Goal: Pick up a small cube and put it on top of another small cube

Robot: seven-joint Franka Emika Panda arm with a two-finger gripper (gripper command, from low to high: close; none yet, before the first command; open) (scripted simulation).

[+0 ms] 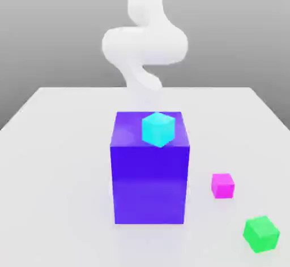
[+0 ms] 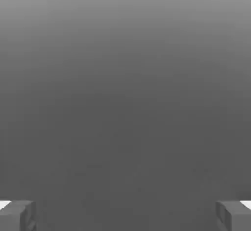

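Tabletop (image 1: 56,147): pink cube (image 1: 222,185), fingers (image 2: 17,215) elsewhere.

The small magenta cube (image 1: 223,185) sits flat on the white tabletop (image 1: 56,164), near the big blue-violet block (image 1: 149,169) on the exterior view's right. The bright green cube (image 1: 261,233), slightly larger and turned at an angle, rests nearer the camera, apart from the magenta one.
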